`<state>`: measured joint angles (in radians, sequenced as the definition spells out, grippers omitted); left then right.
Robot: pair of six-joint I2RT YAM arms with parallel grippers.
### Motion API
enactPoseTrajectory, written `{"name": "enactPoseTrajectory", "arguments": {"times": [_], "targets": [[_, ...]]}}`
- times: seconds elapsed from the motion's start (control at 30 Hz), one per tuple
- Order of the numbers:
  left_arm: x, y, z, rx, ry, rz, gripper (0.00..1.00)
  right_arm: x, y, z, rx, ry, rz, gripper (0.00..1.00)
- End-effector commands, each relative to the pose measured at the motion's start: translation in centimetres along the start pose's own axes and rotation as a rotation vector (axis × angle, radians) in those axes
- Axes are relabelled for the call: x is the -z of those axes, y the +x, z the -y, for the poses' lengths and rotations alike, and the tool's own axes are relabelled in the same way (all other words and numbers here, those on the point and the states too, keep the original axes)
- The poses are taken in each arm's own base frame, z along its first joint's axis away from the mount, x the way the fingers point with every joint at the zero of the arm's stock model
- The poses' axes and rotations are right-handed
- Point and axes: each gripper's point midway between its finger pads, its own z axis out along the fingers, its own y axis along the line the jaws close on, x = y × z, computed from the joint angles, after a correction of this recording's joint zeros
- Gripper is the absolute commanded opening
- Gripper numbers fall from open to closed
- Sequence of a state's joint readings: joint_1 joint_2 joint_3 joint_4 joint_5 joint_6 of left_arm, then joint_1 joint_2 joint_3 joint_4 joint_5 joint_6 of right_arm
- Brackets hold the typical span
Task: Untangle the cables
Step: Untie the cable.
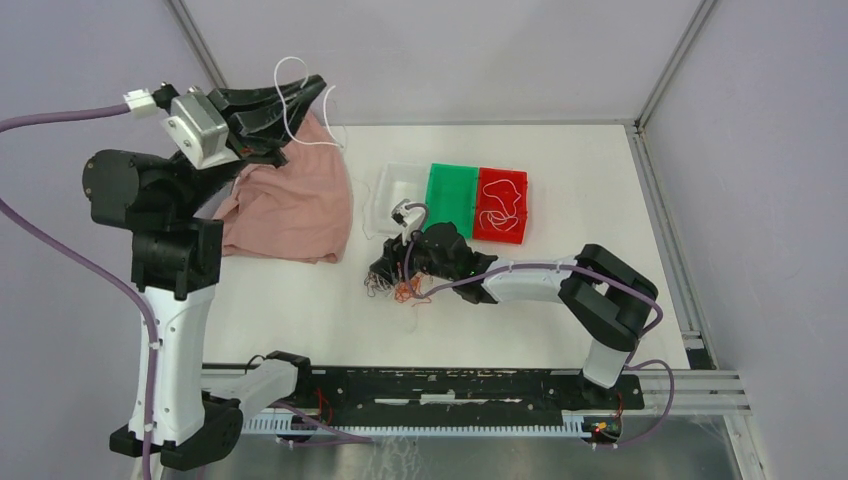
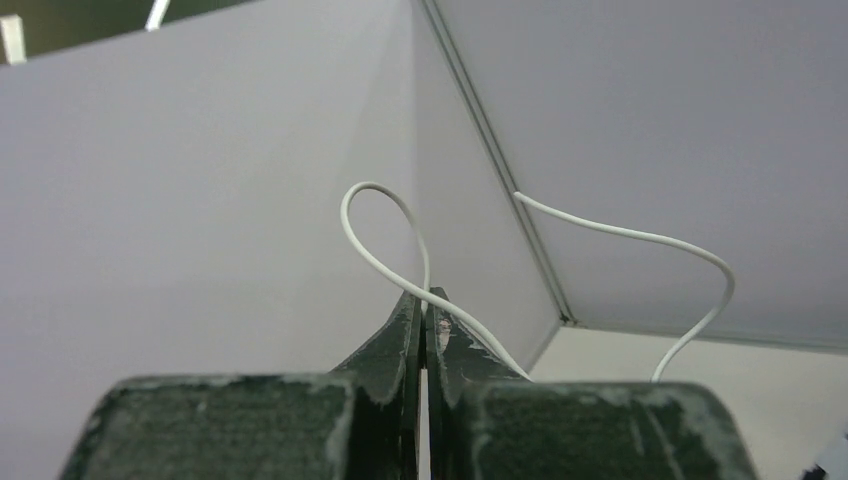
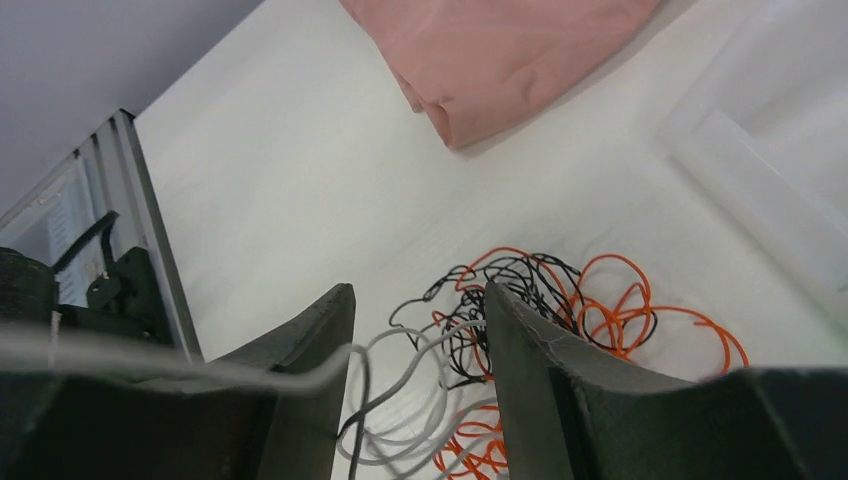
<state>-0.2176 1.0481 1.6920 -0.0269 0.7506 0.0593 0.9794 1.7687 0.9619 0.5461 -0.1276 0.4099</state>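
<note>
My left gripper [image 1: 318, 88] is raised high at the back left, and its jaws [image 2: 425, 295] are shut on a thin white cable [image 2: 620, 233]. That cable [image 1: 291, 72] loops above the fingertips and trails down to the right. A tangle of orange, black and white cables [image 1: 400, 290] lies mid-table. My right gripper [image 1: 385, 272] hangs low over it with jaws apart [image 3: 420, 290]. White strands [image 3: 425, 400] lie between the fingers, with black [image 3: 510, 275] and orange loops [image 3: 620, 300] to the right. One blurred white strand crosses the left finger [image 3: 300, 350].
A pink cloth [image 1: 295, 200] lies under the left gripper at the back left. Behind the tangle stand a clear bin [image 1: 395, 185], a green bin [image 1: 452, 187] and a red bin [image 1: 488, 236] holding a white cable [image 1: 505, 212]. Walls close the back and sides.
</note>
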Motion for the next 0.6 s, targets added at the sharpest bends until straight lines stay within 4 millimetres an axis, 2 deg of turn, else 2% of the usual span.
{"name": "enactPoseTrajectory", "arguments": {"times": [0.0, 0.13, 0.27, 0.37, 0.47, 0.57], "targets": [[-0.3, -6.9, -2.9, -0.137, -0.13, 0.176, 0.03, 0.2, 0.6, 1.3, 0.028, 0.068, 0.033, 0.58], [-0.1, -11.4, -4.5, -0.267, -0.206, 0.289, 0.03, 0.8, 0.9, 1.8, 0.028, 0.1, 0.044, 0.61], [0.4, -15.5, -4.9, -0.426, -0.24, 0.381, 0.03, 1.1, 1.6, 2.2, 0.021, 0.114, 0.038, 0.63], [0.9, -17.7, -5.1, -0.602, -0.277, 0.431, 0.03, 1.4, 2.0, 2.3, 0.017, 0.126, 0.035, 0.65], [1.6, -19.7, -5.7, -0.685, -0.335, 0.473, 0.03, 1.9, 1.9, 2.5, 0.009, 0.141, 0.049, 0.67], [1.5, -20.1, -5.6, -0.745, -0.33, 0.472, 0.03, 2.2, 1.5, 2.5, 0.013, 0.146, 0.058, 0.69]]}}
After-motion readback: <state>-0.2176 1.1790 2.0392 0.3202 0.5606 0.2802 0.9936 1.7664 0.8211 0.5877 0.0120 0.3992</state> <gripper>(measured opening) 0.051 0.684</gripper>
